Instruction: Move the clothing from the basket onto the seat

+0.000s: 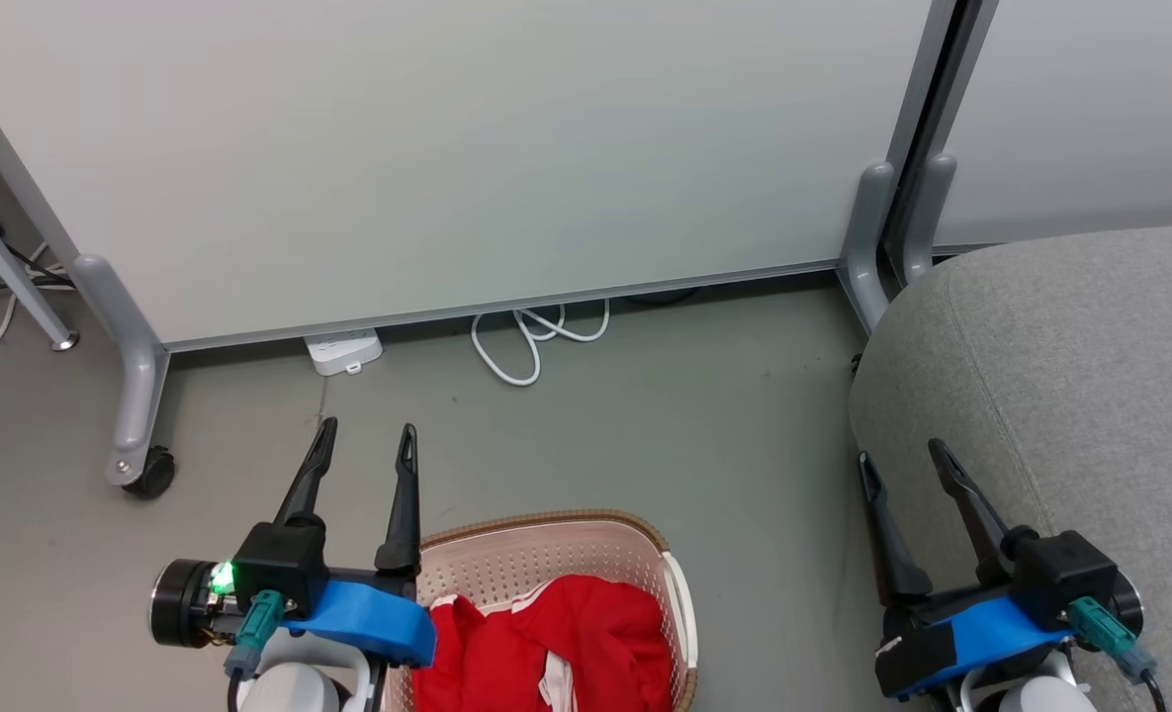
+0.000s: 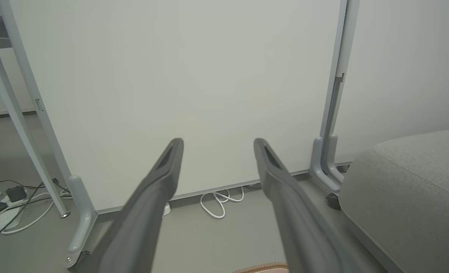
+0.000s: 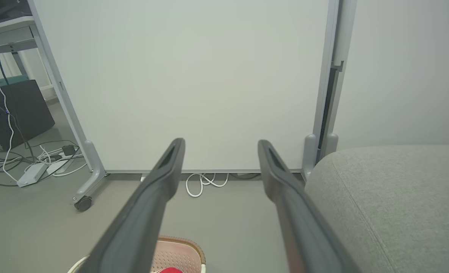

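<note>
Overhead, the head view has both grippers spread wide and holding nothing. The left gripper [image 1: 368,427] hangs with the basket [image 1: 546,521] just to its right, the red clothing [image 1: 566,633] heaped inside, behind its fingertips. The right gripper [image 1: 900,452] hovers over the left edge of the seat [image 1: 1070,396]. The left wrist view gives a sliver of the basket's brown rim under its fingers, with the seat off to the right. The right wrist view adds a scrap of red in the basket, low and left of its fingers, and the seat close on the right.
</note>
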Robot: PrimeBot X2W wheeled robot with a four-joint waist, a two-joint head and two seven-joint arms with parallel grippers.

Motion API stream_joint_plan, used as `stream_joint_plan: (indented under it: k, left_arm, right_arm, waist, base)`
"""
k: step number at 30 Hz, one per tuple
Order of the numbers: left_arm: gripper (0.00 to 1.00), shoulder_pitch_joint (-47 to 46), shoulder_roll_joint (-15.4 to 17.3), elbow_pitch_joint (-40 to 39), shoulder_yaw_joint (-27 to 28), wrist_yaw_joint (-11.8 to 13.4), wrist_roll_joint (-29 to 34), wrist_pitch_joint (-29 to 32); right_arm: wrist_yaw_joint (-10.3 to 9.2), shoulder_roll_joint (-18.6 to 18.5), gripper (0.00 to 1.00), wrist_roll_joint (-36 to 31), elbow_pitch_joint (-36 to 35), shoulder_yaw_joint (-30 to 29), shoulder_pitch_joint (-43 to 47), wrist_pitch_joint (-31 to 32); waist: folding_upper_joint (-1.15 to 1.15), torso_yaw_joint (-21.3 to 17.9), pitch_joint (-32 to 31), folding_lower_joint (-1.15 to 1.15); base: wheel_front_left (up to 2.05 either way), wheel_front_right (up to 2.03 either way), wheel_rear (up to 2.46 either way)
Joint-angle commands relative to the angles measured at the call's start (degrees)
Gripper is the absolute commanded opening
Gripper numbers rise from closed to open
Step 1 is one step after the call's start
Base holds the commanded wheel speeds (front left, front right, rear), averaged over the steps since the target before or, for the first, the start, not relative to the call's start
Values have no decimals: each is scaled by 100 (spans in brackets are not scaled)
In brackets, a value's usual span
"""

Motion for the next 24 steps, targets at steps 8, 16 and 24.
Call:
stream_joint_plan:
  k: [8,16,24]
  left_arm:
    - [100,-87,-22,132,57,-77,41,-50]
    - [100,-72,-26,208,98,-108,-14,-50]
    - [100,-97,-26,257,75,-154,-37,-50]
  right_arm:
    - [7,-36,100,-38,52,-37,-65,-51]
    - [7,-36,100,17,95,-35,-93,-49]
    - [7,-36,100,31,96,-22,-108,-48]
  waist:
    - [0,6,1,0]
    - [0,-1,3,0]
    - [0,-30,47,0]
  base:
    - [0,0,0]
    - [0,0,0]
    - [0,0,0]
